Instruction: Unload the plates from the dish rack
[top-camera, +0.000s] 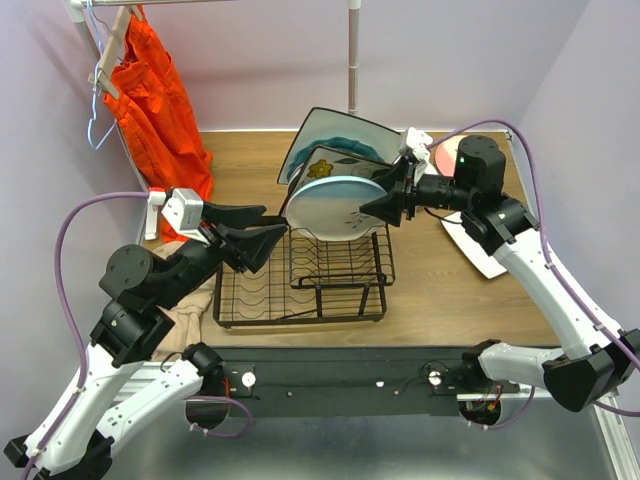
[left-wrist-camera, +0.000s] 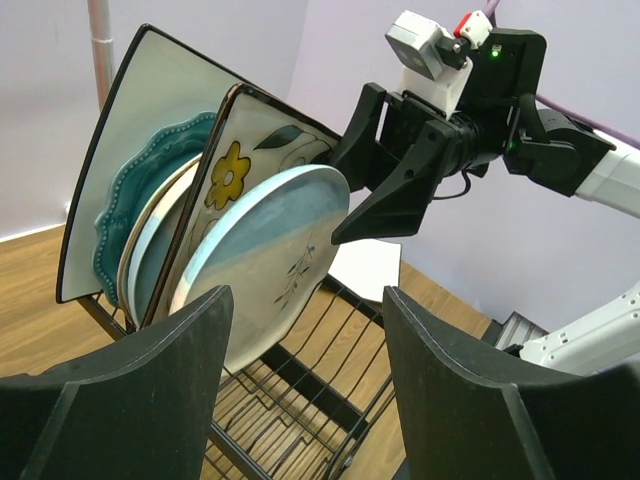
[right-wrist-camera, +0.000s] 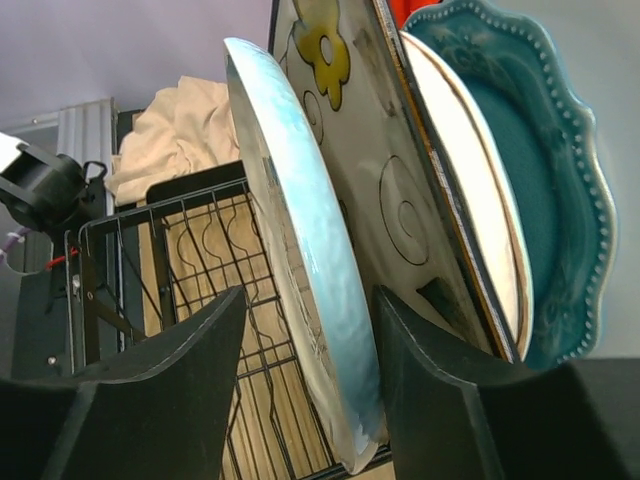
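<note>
Right claw (top-camera: 366, 208) straddles the front plate (top-camera: 328, 205) at its rim, jaws apart, not yet clamped. The plates (top-camera: 338, 135) stand upright in the rack (top-camera: 300, 300). Left claw (top-camera: 266, 232) gapes wide, empty, beside the rack.

Bright, even overhead light. Faint soft shadow beneath dish rack (top-camera: 300, 322). Mild sheen on front plate (right-wrist-camera: 300, 230). Focus sharp throughout.

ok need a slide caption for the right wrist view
right wrist view: right tool open astride the rim of the pale blue plate, frontmost in the dish rack
</note>
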